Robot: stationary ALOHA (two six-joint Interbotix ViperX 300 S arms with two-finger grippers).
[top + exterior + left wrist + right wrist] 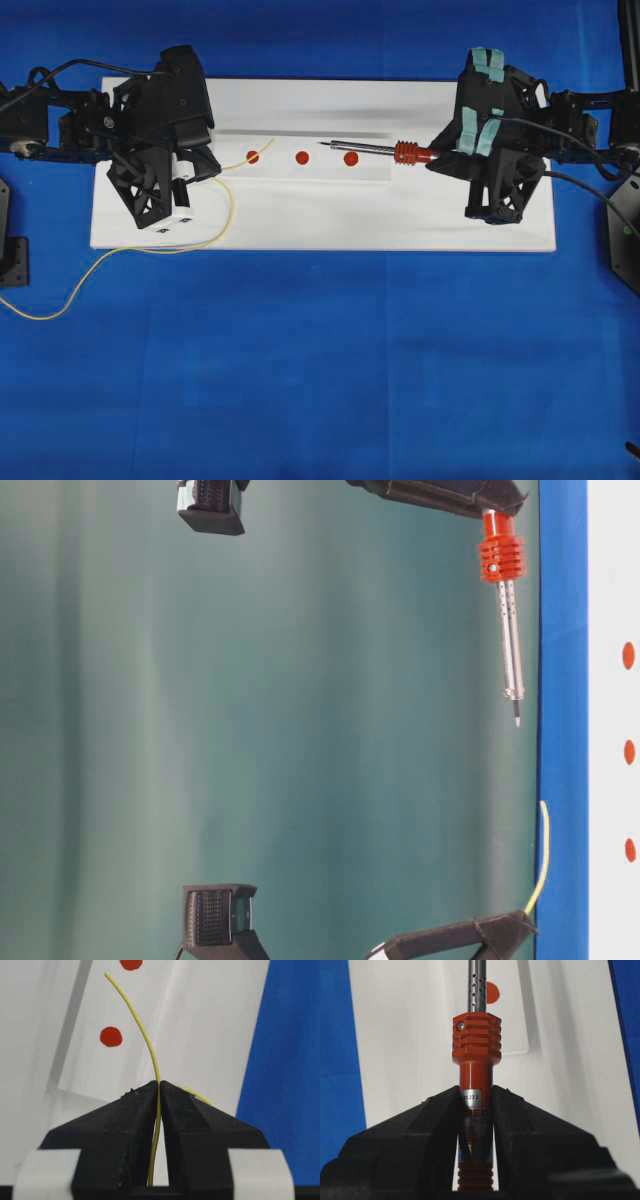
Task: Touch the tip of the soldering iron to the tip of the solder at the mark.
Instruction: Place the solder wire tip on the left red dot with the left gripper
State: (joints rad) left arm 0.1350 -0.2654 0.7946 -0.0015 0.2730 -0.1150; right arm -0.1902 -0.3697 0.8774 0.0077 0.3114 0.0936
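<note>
Solder [141,1035] is clenched in the left tool [159,1084], soldering iron [375,150] in the right tool [476,1091]; tips apart, next bring them together at a mark [302,157].

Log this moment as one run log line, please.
left gripper: shut on solder | right gripper: shut on soldering iron | tips: apart | marks: untouched
</note>
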